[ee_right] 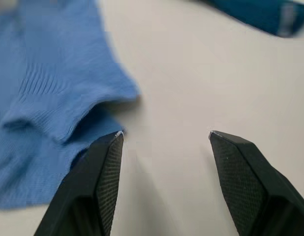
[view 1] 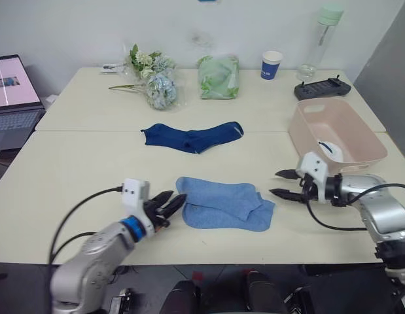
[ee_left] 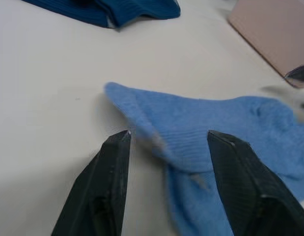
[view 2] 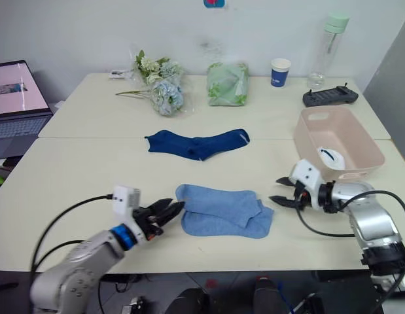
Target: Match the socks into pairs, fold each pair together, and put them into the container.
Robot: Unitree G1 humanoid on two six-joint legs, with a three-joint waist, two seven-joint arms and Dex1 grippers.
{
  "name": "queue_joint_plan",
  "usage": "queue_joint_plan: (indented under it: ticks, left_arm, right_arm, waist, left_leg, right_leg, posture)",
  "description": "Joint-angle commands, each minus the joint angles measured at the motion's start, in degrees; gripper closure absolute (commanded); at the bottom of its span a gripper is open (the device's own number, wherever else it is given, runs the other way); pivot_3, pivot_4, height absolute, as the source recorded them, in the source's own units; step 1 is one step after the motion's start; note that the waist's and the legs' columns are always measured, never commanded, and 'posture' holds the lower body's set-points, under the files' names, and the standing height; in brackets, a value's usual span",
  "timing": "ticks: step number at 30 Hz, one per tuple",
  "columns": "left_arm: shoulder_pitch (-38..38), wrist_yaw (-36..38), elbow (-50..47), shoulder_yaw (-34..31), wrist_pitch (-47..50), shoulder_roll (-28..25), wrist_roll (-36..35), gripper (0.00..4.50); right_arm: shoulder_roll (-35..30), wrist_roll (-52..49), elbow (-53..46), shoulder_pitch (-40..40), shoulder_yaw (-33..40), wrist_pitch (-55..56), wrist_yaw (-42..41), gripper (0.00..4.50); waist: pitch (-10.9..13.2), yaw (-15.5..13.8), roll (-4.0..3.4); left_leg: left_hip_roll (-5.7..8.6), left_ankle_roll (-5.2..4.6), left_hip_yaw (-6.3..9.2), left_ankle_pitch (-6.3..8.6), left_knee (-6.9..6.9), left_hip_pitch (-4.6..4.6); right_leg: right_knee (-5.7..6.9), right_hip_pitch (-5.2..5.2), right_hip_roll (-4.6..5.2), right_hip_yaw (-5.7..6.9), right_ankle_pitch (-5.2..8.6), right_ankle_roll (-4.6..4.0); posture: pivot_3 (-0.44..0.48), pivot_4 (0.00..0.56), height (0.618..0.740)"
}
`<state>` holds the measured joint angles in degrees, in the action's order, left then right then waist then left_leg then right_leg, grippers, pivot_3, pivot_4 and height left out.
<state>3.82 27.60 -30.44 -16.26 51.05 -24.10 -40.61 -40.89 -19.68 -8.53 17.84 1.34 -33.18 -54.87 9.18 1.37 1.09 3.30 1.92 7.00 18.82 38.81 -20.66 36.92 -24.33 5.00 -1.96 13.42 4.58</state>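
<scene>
With both pincers apart beside the stacked soft light blue socks (view 1: 225, 206), left gripper (view 1: 171, 206) may snag one layer; right gripper (view 1: 284, 184) risks skewing the pair.

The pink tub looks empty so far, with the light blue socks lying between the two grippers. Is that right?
Not quite. The pink tub is not empty: something white, likely the white socks, already lies inside, as the left eye view shows. The rest holds: the light blue socks lie between the left gripper and the right gripper.
</scene>
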Motion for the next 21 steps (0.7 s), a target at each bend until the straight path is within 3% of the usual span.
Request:
queue_joint_plan:
  ticks: [1,6,16,17,21]
  left_arm:
    - [-3.20,3.79,4.09,-2.93,1.08,-4.83,-2.82,2.09]
    - [-10.04,7.74,12.95,0.81,-0.85,-9.47,-0.24,2.09]
    - [-20.48,13.60,25.14,10.29,-5.13,-8.62,5.18,2.09]
    - [-20.88,13.91,25.91,10.98,-5.55,-8.52,5.74,2.06]
    - [-21.61,14.55,26.96,12.02,-6.56,-8.15,6.70,2.98]
  right_arm:
    - [2.87,-7.85,-12.06,-1.87,1.65,-13.51,5.86,1.46]
    - [7.14,-8.58,-16.50,-2.08,-0.56,-23.28,14.64,1.46]
    - [9.37,-8.11,-13.89,0.49,-3.98,-24.88,19.13,1.46]
    - [9.69,-8.09,-13.61,0.87,-4.22,-24.42,19.19,1.64]
    - [10.55,-9.17,-13.45,2.10,-4.59,-25.25,18.81,2.77]
  waist:
    - [-0.02,-0.02,-0.03]
    - [-0.02,-0.11,-0.02]
    - [-0.02,0.28,-0.03]
    - [-0.02,0.35,-0.03]
    - [-0.02,0.38,-0.03]
  left_leg:
    - [0.00,-0.01,0.02,0.01,0.00,0.02]
    - [0.14,-0.02,0.05,0.01,0.02,0.07]
    - [0.15,-0.01,0.03,0.01,0.00,0.04]
    - [0.14,-0.01,0.03,0.01,0.00,0.04]
    - [0.12,-0.01,0.02,0.01,0.00,0.03]
  right_leg:
    - [0.00,0.04,-0.01,0.04,0.00,0.00]
    - [-0.06,0.14,-0.02,0.09,0.00,0.00]
    - [-0.02,0.05,-0.03,0.10,0.00,0.01]
    - [-0.02,0.04,-0.04,0.10,0.00,0.00]
    - [0.01,0.00,-0.04,0.07,0.00,0.01]
  posture:
    - [0.000,0.150,0.740]
    - [0.000,0.150,0.740]
    - [0.000,0.150,0.740]
    - [0.000,0.150,0.740]
    - [0.000,0.150,0.740]
